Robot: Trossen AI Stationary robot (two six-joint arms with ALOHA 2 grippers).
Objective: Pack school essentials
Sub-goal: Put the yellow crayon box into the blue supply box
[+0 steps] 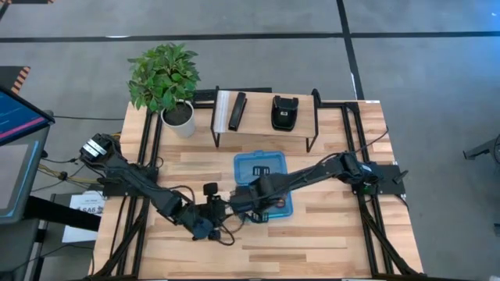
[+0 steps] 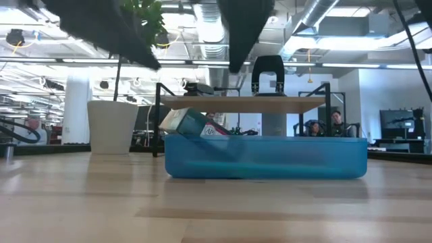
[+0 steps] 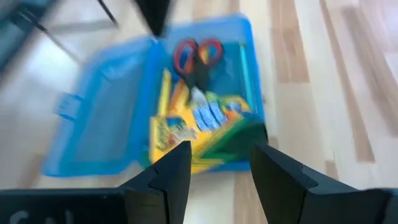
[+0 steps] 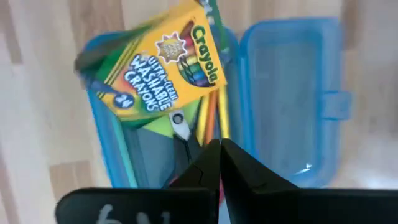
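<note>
Both arms are reached inward toward the middle. The left gripper [image 3: 217,171] is held with jaws parted; the right gripper [image 4: 219,155] is seen with jaws closed together.

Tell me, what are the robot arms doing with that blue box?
They are packing school things into the open blue box. The crayon box lies tilted on top, partly sticking out, with pencils and red-handled scissors already inside. The right gripper hangs shut and empty just above the box. The left gripper waits open beside it.

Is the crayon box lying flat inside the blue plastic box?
No, the crayon box sits tilted, propped across the rim of the blue plastic box.
</note>
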